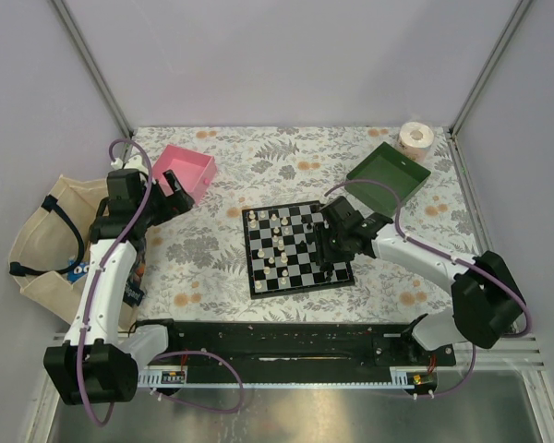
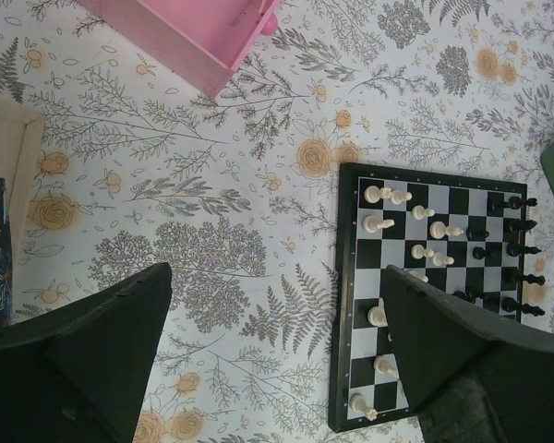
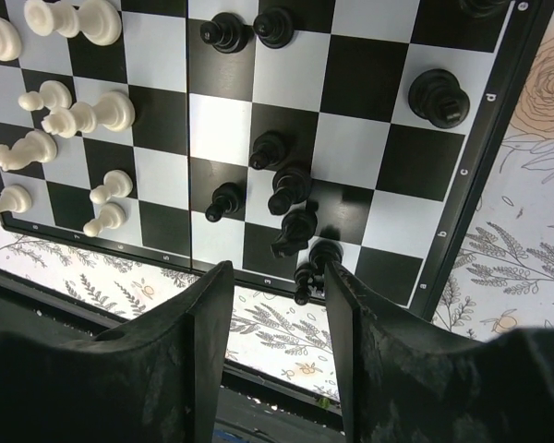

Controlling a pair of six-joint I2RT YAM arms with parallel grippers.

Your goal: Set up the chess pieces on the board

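- The left claw [image 2: 275, 277] hangs over the flowered counter [image 2: 212, 185], its two dark fingers [image 2: 92, 351] spread wide.
- The board [image 2: 343, 305] lies to the right, with cream pieces [image 2: 388, 196] on its left half and black pieces [image 2: 517, 249] along its right edge.
- A pink tray [image 2: 194, 37] sits at the top.

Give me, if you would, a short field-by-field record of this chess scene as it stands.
board: centre of the floral table
white pieces: grouped on the board's left half
black pieces: on its right half, some bunched at the near edge
left gripper: open, empty, beside the pink tray
right gripper: half-closed, low over the board's near-right corner
green tray: far right, beside the tape roll
cloth bag: at the table's left edge
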